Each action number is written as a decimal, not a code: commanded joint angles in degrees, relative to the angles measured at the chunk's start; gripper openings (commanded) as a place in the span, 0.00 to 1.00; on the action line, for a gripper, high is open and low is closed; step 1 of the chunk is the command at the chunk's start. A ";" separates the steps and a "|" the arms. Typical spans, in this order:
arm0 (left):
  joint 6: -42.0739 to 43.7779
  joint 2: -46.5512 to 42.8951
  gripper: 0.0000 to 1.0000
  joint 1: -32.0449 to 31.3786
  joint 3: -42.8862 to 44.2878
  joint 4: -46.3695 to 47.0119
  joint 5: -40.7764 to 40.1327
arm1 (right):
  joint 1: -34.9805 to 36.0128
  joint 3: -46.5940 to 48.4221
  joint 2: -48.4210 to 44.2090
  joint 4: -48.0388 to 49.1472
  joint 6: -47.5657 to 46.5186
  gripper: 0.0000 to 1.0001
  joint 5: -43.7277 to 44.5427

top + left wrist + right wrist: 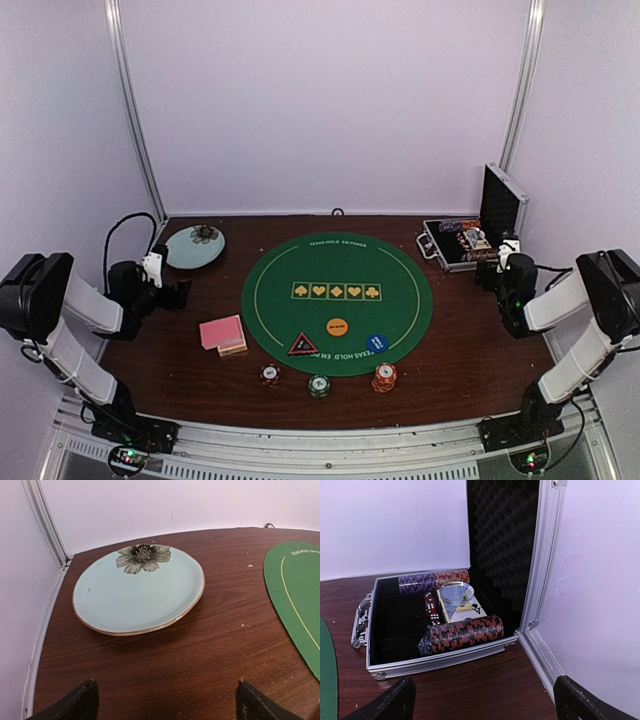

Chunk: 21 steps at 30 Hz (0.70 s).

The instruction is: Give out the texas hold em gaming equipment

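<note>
pink cards [222, 333] near left end effector [180, 293]

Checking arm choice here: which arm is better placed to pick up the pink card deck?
Left, probably. The pink card deck lies left of the green mat, nearer the left tool; the right tool faces the open case across the table.

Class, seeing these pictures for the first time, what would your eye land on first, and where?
The round green mat in the middle of the table strikes first, with three chip stacks by its near edge and a pink card deck to its left. Far right stands an open silver case; far left lies a pale blue flowered plate.
</note>
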 commanded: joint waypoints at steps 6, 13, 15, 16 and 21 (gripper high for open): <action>5.46 -5.31 0.97 0.55 18.17 -38.13 3.50 | 0.69 4.78 -13.10 -16.39 0.99 1.00 5.63; 7.85 -9.47 0.98 0.89 26.20 -54.94 5.12 | 0.71 19.07 -20.50 -42.99 7.25 1.00 3.20; 7.90 -11.46 0.98 0.97 27.82 -58.47 6.32 | 0.70 25.19 -20.06 -52.80 8.69 0.99 0.02; 7.90 -12.26 0.98 0.99 29.28 -60.96 6.79 | 0.69 27.99 -19.75 -57.21 9.26 0.99 -2.55; 6.84 -14.26 0.98 1.08 37.01 -73.59 6.98 | 1.19 36.17 -18.72 -70.69 16.19 0.99 -16.06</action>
